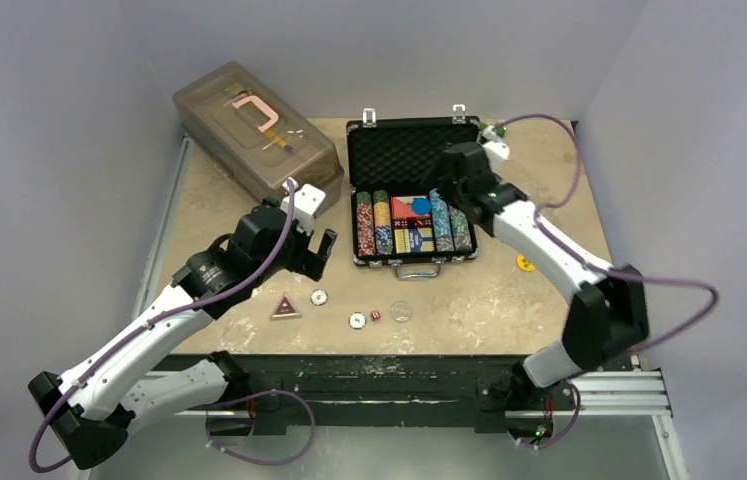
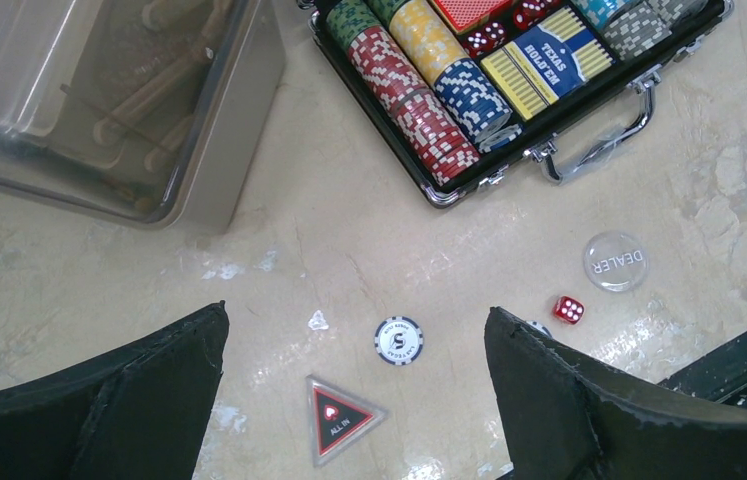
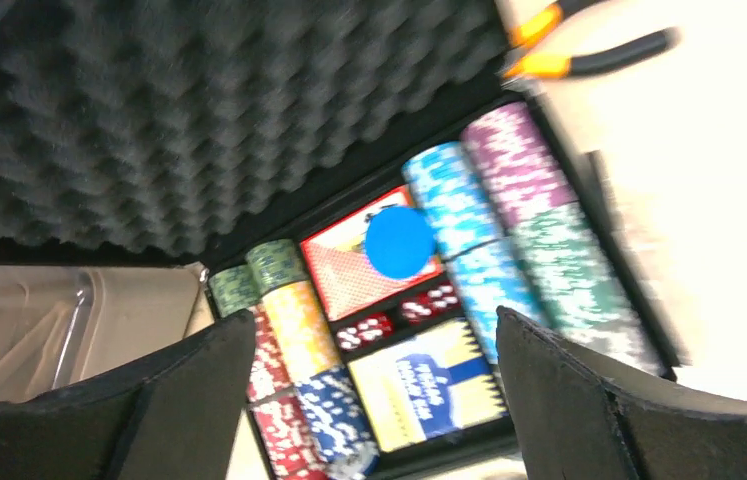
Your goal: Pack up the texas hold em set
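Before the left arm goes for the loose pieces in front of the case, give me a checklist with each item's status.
1. Left hand open and empty: ok, jaws wide, nothing between them.
2. Right hand rid of its load: ok, jaws apart above the briefcase; the blue disc lies on the red card deck.
3. Briefcase lid open: ok.
4. Loose pieces separated for picking: ok, the all-in triangle, chip, red die and dealer button lie apart on the table.
5. Free slot in the briefcase for them: cannot tell.
6. Everything packed: not ok; a yellow disc also lies right of the briefcase.
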You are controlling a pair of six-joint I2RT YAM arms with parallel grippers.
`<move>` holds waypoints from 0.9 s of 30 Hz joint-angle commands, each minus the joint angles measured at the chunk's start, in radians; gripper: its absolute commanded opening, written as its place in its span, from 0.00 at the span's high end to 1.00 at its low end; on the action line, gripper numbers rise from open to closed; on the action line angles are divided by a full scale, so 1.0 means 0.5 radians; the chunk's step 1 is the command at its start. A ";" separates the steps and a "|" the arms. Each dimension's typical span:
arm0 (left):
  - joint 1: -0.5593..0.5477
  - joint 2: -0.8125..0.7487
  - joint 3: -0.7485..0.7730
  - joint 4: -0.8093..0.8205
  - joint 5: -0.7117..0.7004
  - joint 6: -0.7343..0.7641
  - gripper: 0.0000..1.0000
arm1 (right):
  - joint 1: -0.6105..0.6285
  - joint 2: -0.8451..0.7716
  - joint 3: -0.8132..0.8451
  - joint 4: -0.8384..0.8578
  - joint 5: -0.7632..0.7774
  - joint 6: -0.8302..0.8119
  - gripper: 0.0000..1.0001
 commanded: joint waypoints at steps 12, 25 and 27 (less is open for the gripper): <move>-0.009 -0.050 0.062 0.028 0.052 -0.009 0.05 | -1.299 -0.456 -0.687 -0.204 -0.286 -0.531 0.01; -0.010 -0.053 0.062 0.026 0.028 -0.006 0.05 | -1.283 0.174 -0.387 -0.458 -0.456 -0.519 0.01; -0.012 -0.050 0.062 0.026 0.023 -0.003 0.05 | -1.277 0.220 -0.390 -0.453 -0.435 -0.522 0.01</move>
